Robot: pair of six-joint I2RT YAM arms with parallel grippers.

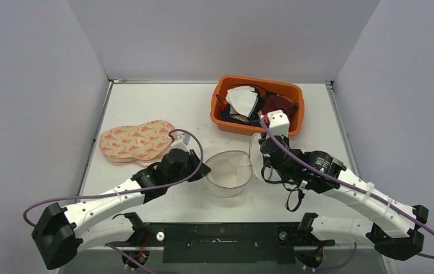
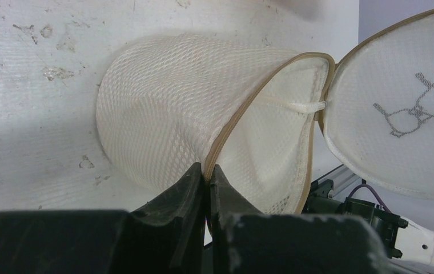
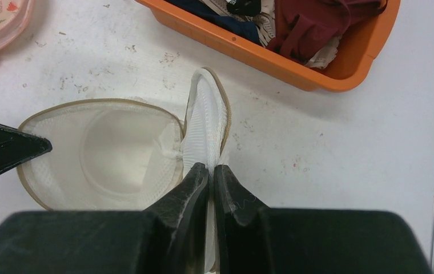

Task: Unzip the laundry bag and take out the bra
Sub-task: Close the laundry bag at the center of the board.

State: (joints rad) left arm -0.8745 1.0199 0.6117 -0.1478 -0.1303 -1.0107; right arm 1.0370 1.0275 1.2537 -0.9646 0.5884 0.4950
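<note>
Between left fingers (image 2: 187,197), laundry bag (image 2: 163,114) rim; between right fingers (image 3: 191,191), its lid (image 3: 206,123).

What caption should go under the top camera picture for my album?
Left gripper and right gripper hold the open bag; the bra lies outside.
</note>
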